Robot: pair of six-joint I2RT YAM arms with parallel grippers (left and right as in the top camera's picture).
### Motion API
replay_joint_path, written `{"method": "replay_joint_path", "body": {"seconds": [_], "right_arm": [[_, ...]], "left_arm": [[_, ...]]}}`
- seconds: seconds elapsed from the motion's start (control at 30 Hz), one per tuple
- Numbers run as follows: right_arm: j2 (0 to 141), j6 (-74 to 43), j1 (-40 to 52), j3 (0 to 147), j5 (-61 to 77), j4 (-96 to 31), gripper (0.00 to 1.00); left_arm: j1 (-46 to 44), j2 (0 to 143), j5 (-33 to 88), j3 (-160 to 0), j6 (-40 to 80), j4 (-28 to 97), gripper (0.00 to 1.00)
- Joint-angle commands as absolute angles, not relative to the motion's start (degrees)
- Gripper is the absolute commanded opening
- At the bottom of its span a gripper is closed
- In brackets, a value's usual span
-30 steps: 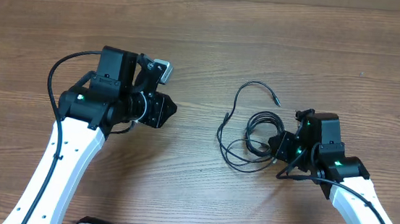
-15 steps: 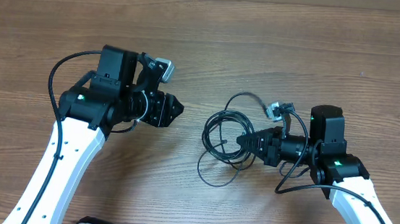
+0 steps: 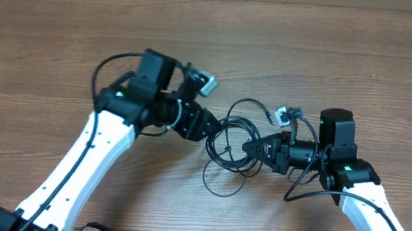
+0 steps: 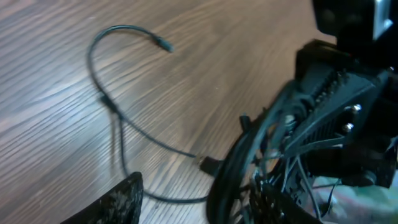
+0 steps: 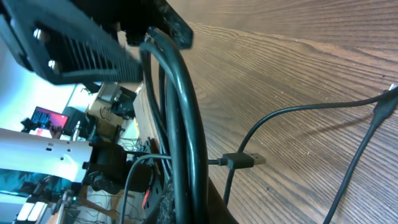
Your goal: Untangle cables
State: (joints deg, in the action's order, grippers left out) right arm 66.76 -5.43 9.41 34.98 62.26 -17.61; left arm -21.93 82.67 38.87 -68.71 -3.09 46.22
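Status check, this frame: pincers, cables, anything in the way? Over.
Right pincer shut on tangled thin black cables. Left pincer open, at same bundle. Nothing else seen in the way.

This looks like a robotics lab or workshop, not a home. Two white robot arms with black joints, the left arm [image 3: 74,171] and the right arm [image 3: 376,216], reach over a wood-grain tabletop [image 3: 50,19]. The right arm carries a small green status light [image 3: 345,170], and a little grey camera [image 3: 204,82] rides on the left wrist. Thin black cables [image 5: 189,124] are looped between the arms. Past the tabletop's edge, the right wrist view catches a bright room (blurred, so details are uncertain) with a glowing screen [image 5: 48,117] and a clutter of loose wires and gear [image 5: 118,186].
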Motion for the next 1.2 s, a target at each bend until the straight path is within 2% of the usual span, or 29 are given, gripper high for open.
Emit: {"method": "replay_joint_path", "body": {"seconds": [0.0,0.1,0.23,0.27,0.3,0.33,0.4,0.43,0.47,0.6,0.67,0.73,0.83,1.07,1.17], "right_arm": [[66.6,-4.6,9.4,35.7,63.9,-17.2,0.04],[66.6,-4.6,9.4,35.7,63.9,-17.2,0.04],[66.6,-4.6,9.4,35.7,63.9,-17.2,0.04],[66.6,-4.6,9.4,35.7,63.9,-17.2,0.04],[66.6,-4.6,9.4,35.7,63.9,-17.2,0.04],[66.6,-4.6,9.4,35.7,63.9,-17.2,0.04],[66.6,-4.6,9.4,35.7,63.9,-17.3,0.04],[66.6,-4.6,9.3,35.7,63.9,-17.3,0.04],[66.6,-4.6,9.3,35.7,63.7,-17.3,0.04],[66.6,-4.6,9.3,35.7,54.5,-21.3,0.14],[66.7,-4.6,9.3,35.7,45.1,-24.9,0.15],[66.8,-5.9,9.3,35.7,33.7,-28.3,0.26],[67.2,-11.4,9.3,35.7,19.9,-31.9,0.31],[67.2,-12.0,9.3,35.7,23.7,-29.9,0.33],[67.2,-10.7,9.4,35.7,32.7,-28.4,0.32]], "left_arm": [[-24.1,83.9,40.8,-69.2,-5.2,44.6,0.56],[-25.5,84.5,40.7,-69.2,-5.2,43.0,0.59],[-26.7,85.6,40.5,-69.2,-5.2,42.1,0.57],[-26.8,85.8,40.5,-69.2,-5.2,42.1,0.53],[-27.0,86.1,40.5,-69.2,-5.2,42.2,0.44],[-27.0,86.2,40.4,-69.2,-5.2,42.2,0.29],[-26.9,86.2,39.7,-69.2,-5.2,42.1,0.12],[-26.7,86.1,38.8,-69.2,-5.1,41.9,0.06],[-26.5,86.0,37.8,-69.2,-4.4,41.8,0.04],[-24.2,83.9,35.0,-69.7,-2.7,41.8,0.04],[-22.6,82.0,35.0,-70.6,-2.6,41.9,0.04],[-20.9,80.1,35.2,-71.7,-2.4,41.9,0.04],[-18.9,77.4,36.0,-72.9,-1.5,41.9,0.04],[-17.6,75.1,35.4,-72.9,-1.1,44.1,0.04],[-17.6,75.1,32.6,-72.9,-1.0,46.0,0.04]]}}
